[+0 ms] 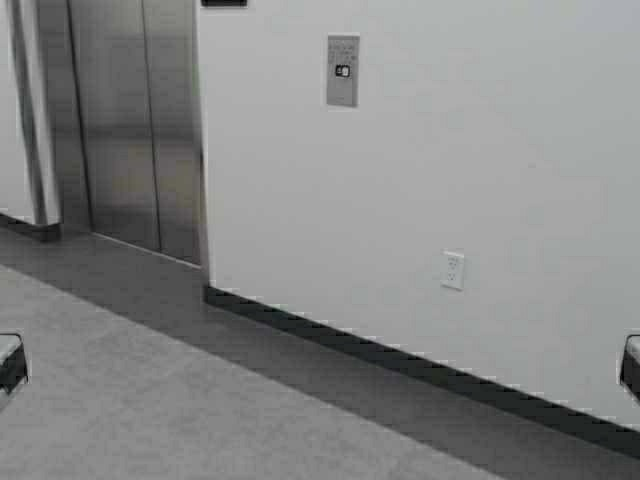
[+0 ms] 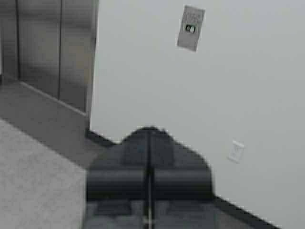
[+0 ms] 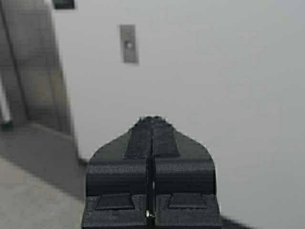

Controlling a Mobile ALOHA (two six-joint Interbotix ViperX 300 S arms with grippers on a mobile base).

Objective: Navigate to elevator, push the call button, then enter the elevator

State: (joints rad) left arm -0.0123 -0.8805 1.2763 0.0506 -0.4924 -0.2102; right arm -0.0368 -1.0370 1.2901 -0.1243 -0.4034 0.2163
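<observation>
The robot was on the approach step: the elevator [image 1: 130, 120] stood shut at eleven o'clock, the call button [image 1: 342, 70] on the wall at twelve. The left tool [image 2: 149, 138] and right tool [image 3: 151, 126] were closed and empty. Next, I judged, it had to drive closer and raise one tool to the plate.

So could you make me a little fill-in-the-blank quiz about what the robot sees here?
1. The elevator doors are ____.
2. The call button is mounted on the white ____.
3. The left end effector has its fingers ____.
4. Low on the wall sits a white ____.

Missing words: closed; wall; shut; outlet
</observation>
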